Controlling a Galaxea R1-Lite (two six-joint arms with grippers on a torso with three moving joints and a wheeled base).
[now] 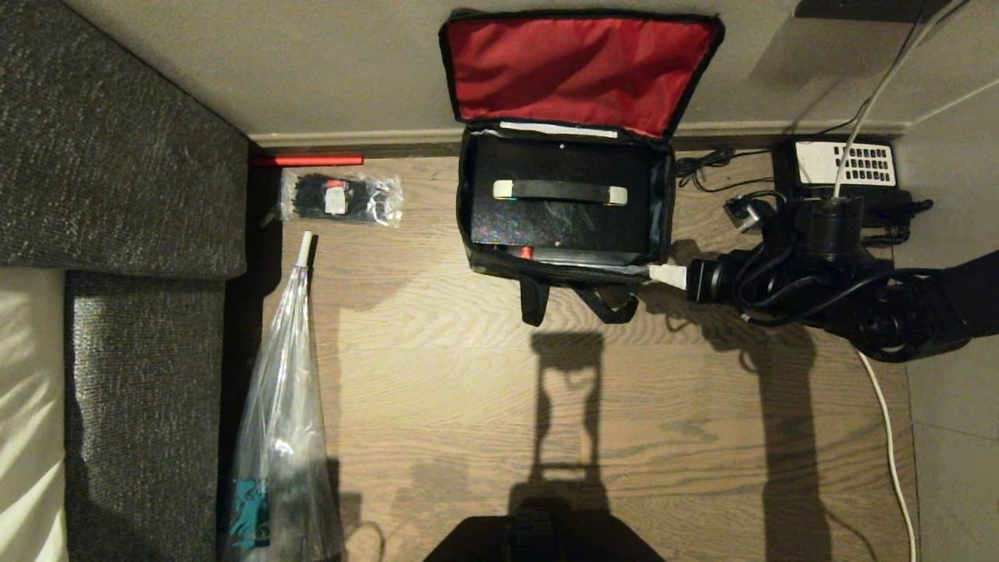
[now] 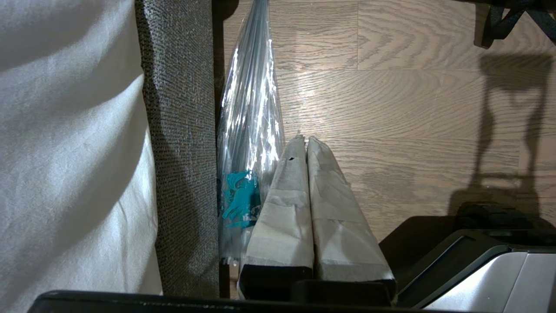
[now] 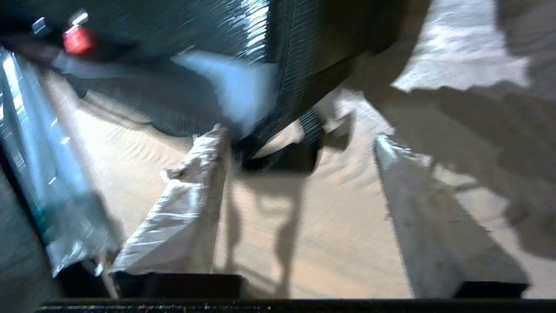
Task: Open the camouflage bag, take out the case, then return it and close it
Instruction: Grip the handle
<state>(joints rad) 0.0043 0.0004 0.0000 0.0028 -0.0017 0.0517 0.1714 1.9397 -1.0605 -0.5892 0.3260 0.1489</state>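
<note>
Black case point(image 1: 562, 199) sitting inside camouflage bag point(image 1: 663, 195); right gripper point(image 3: 299, 134), fingers apart, empty, just beside corner, needing clean reach onto lid.

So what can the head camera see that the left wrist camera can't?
Only the head view shows the camouflage bag with its red lid flipped open, the case inside it, the right pincer by the bag's corner, the desk phone and the packet of black ties. Only the left wrist view shows the left pincer, fingers pressed together. Both show the wooden floor, the clear wrapped umbrella and the grey sofa.
</note>
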